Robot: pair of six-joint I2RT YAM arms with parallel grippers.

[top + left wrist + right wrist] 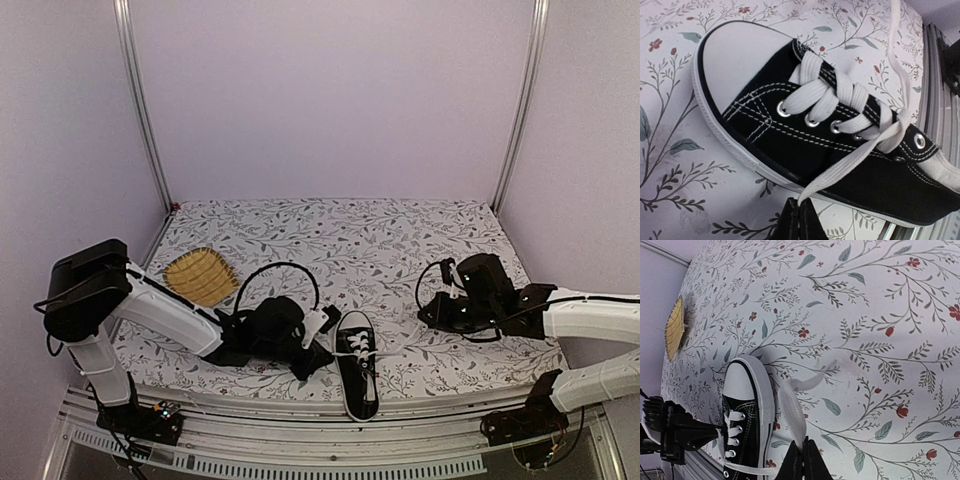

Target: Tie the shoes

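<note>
The shoe (358, 378), a small black sneaker with a white toe cap, lies near the table's front edge, toe pointing away from the arms. My left gripper (330, 335) is at its left side. In the left wrist view the shoe (805, 150) fills the frame, and a white lace (850, 160) runs from the top eyelets down into my left gripper (800, 204), which is shut on its end. My right gripper (432, 306) hovers to the right of the shoe (742, 390). The right gripper (804, 449) is shut on the other lace (792, 412), whose free end curls up, blurred.
A yellow woven mat (200, 277) lies at the back left of the floral cloth, also visible as the mat (675, 327) in the right wrist view. A metal rail (300, 440) runs along the front edge just behind the heel. Purple walls enclose the table.
</note>
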